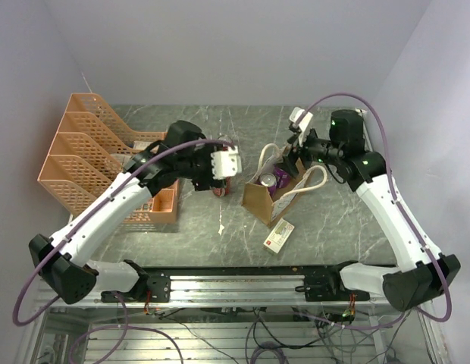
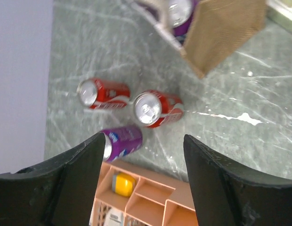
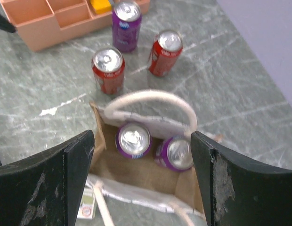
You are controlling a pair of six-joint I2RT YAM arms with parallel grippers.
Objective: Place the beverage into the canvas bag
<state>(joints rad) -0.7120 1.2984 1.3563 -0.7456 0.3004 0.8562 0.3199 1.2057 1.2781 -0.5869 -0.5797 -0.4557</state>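
Note:
The tan canvas bag [image 1: 259, 202] stands open mid-table with cream loop handles. Two purple cans [image 3: 133, 140] [image 3: 178, 152] stand inside it on the brown floor of the bag [image 3: 136, 172]. Just left of the bag, two red cans [image 3: 108, 68] [image 3: 166, 52] and one purple can [image 3: 126, 28] stand on the table. My right gripper [image 3: 142, 136] hangs open and empty above the bag's mouth. My left gripper [image 2: 143, 138] is open and empty above the loose cans; its view shows the two red cans [image 2: 102, 94] [image 2: 158, 108], the purple can [image 2: 122, 140] and the bag [image 2: 226, 33].
An orange mesh rack [image 1: 83, 155] stands at the left. A low orange organizer [image 3: 42, 23] holding a yellow item [image 2: 122, 183] sits next to the loose cans. A small white box [image 1: 278, 235] lies in front of the bag.

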